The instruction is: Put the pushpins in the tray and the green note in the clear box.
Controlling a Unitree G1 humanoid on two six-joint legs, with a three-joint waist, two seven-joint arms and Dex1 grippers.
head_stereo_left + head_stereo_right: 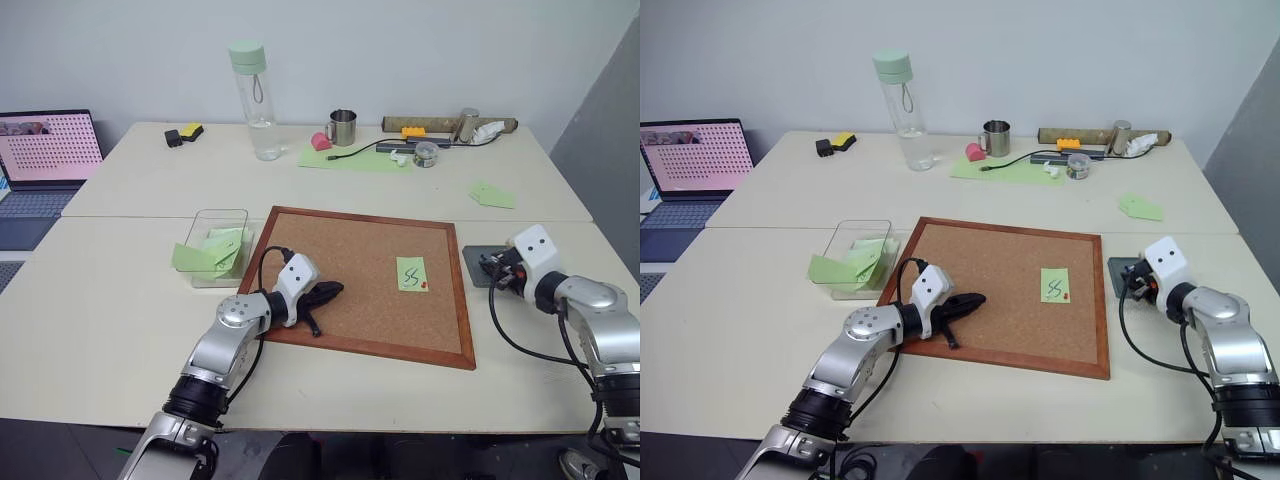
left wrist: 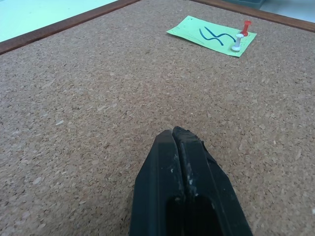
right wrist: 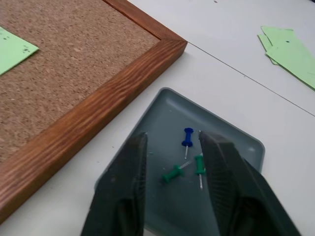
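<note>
From the head camera, the large wood-framed cork board sits centre table, and the small light green square note with the black squiggle lies on it toward three o'clock, a tiny red pushpin at its lower right corner. At nine o'clock of the board stands the small clear plastic box, holding several plain green paper notes, some spilling over its left wall. At three o'clock, just off the board's frame, sits the flat dark grey tray, with the right gripper right over it. The left gripper rests low over the board's near left part, black fingers pressed together. On to the left wrist camera: the closed fingers point across bare cork toward the squiggle note, where the red pushpin and a pale one stand side by side, stuck in the note's corner. Right wrist camera now: the two fingers stand apart, holding nothing, above the grey tray, and inside lie three loose pushpins, one blue and two green, close together.
</note>
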